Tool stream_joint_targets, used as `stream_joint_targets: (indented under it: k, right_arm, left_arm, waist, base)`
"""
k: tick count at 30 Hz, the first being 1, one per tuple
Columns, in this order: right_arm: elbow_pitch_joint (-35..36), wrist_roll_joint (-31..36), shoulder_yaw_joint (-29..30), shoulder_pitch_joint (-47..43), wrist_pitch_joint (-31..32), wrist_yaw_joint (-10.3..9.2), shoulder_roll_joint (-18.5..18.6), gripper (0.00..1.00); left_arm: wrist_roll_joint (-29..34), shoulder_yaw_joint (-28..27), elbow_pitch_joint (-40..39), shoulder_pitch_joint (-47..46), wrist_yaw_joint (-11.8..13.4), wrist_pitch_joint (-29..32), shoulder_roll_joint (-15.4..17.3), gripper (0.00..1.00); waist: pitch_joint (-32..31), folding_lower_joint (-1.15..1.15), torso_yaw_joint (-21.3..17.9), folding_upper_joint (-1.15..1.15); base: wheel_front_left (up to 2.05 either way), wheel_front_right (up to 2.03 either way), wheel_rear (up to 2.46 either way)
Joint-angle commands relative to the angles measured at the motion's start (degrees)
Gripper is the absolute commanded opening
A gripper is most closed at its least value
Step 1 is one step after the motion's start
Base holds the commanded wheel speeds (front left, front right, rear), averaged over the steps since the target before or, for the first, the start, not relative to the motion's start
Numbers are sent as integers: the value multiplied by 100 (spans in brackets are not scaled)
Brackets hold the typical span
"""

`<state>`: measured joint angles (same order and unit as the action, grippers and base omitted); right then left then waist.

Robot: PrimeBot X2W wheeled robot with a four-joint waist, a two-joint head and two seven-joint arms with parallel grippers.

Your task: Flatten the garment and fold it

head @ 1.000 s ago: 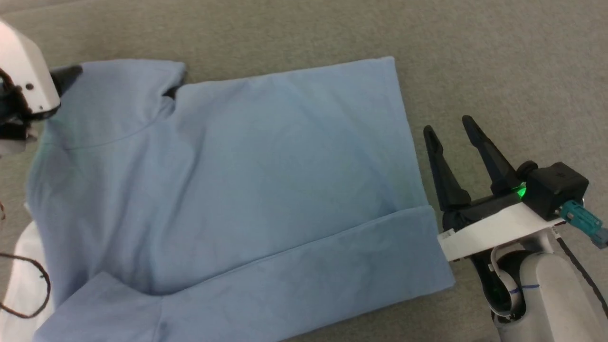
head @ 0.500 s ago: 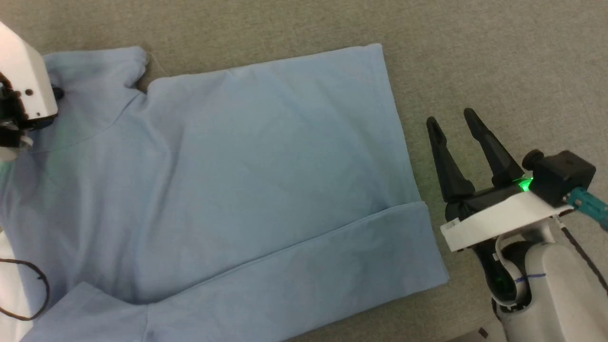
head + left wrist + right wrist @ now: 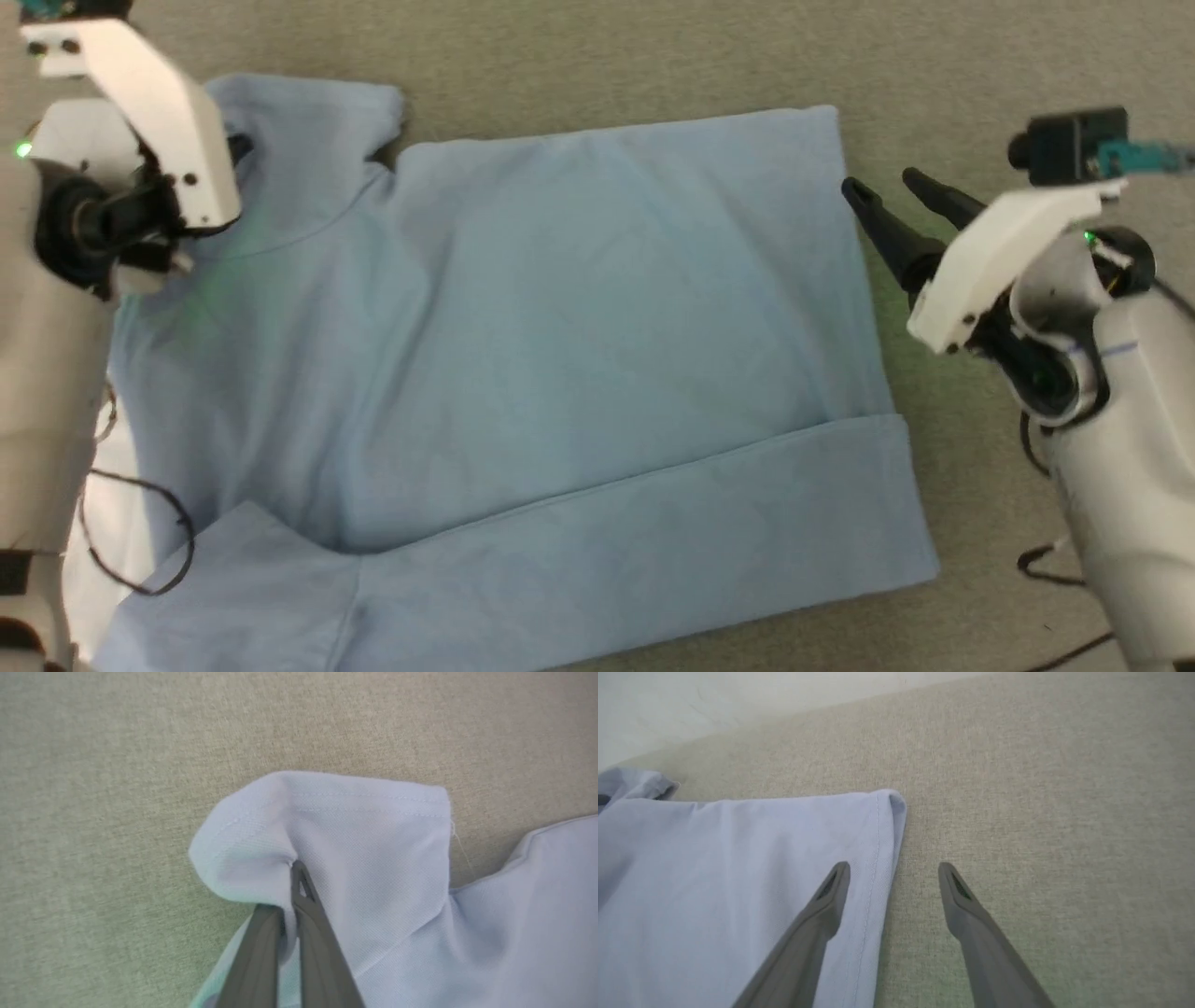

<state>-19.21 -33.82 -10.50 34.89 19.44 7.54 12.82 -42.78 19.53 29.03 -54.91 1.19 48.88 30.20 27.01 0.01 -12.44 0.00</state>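
Observation:
The garment [image 3: 560, 327], a light blue top, lies spread flat on the grey-green surface, with a folded strip [image 3: 653, 532] along its near edge. At the far left my left gripper [image 3: 238, 149] sits on the sleeve [image 3: 308, 121]. In the left wrist view the left gripper [image 3: 289, 891] is shut, pinching a fold of the sleeve cloth [image 3: 364, 826]. My right gripper [image 3: 879, 182] stands open at the garment's far right corner. In the right wrist view the right gripper [image 3: 893, 867] straddles the hem [image 3: 878, 826]: one finger is over the cloth, the other over the bare surface.
The grey-green cloth surface [image 3: 980, 75] extends on all sides of the garment. A thin black cable [image 3: 159, 560] loops at the lower left over something white [image 3: 89, 551]. A pale band [image 3: 714, 695] runs along the surface's far edge in the right wrist view.
The head camera has shifted. My left gripper has closed on the sleeve fold. My right gripper, still open, has moved along the hem from beside the folded strip to the far corner.

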Motion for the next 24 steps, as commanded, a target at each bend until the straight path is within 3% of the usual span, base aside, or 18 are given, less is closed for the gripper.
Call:
stream_joint_targets:
  k: [1,12,13,15,19,24]
  right_arm:
    - [-302,-86,-86,325,337,-5,84,100]
    - [-2164,-308,-460,1558,1812,-5,132,100]
    - [-2321,-330,-500,1577,1999,-5,128,47]
    - [-2519,-387,-549,1597,2217,-5,117,0]
    - [-2551,-417,-643,1627,2159,-5,158,0]
    - [-2171,-359,-746,1679,1251,-5,406,0]
  left_arm:
    - [15,57,-73,-150,-75,-94,-99,0]
    - [56,230,-219,-385,-290,-332,-328,0]
    - [48,233,-216,-374,-301,-350,-333,0]
    - [19,230,-203,-327,-332,-394,-341,0]
    - [-27,208,-185,-234,-380,-462,-307,0]
    - [-79,61,-241,14,-437,-872,-205,0]
  waist:
    - [-29,-1,336,0]
    - [100,-1,784,0]
    - [104,-1,797,0]
    - [86,-1,817,0]
    - [25,-1,813,0]
    - [-249,-1,806,0]
  base:
    - [0,0,0]
    - [0,0,0]
    - [0,0,0]
    - [0,0,0]
    - [0,0,0]
    - [0,0,0]
